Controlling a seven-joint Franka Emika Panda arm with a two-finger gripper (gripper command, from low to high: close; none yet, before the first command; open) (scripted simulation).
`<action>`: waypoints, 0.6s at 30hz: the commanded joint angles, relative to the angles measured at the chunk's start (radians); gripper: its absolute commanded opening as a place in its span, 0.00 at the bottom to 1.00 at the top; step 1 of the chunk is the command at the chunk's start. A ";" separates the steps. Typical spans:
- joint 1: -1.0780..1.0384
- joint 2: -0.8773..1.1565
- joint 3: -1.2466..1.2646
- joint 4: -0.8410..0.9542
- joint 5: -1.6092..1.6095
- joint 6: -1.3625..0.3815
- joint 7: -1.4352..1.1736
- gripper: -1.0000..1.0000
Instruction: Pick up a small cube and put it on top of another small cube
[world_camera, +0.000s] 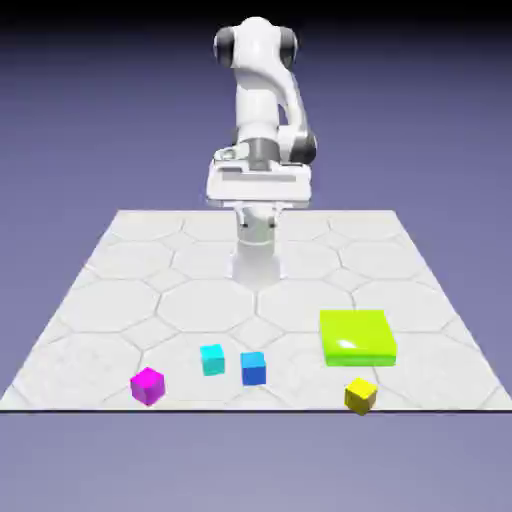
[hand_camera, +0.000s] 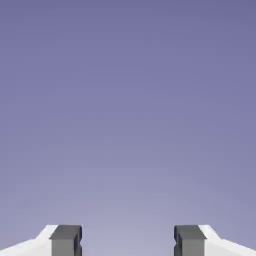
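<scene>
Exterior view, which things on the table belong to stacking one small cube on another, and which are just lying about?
Job:
small dark blue cube, to pick up
small cyan cube, to stack on
white two-finger gripper, open and holding nothing

Lying about:
small magenta cube
small yellow cube
large flat lime-green block

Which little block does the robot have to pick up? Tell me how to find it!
Find the big flat lime-green block on the white tiled table. To its left in the exterior view, two small cubes sit side by side, apart; the nearer one to it is the small dark blue cube. Its neighbour, the small cyan cube, is paler turquoise.
</scene>
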 joint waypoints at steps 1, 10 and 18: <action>0.004 0.036 -0.005 0.013 0.002 -0.015 -0.006 0.50; 0.039 0.362 -0.048 0.125 0.019 -0.153 -0.058 0.50; 0.071 0.652 -0.087 0.225 0.034 -0.276 -0.105 0.50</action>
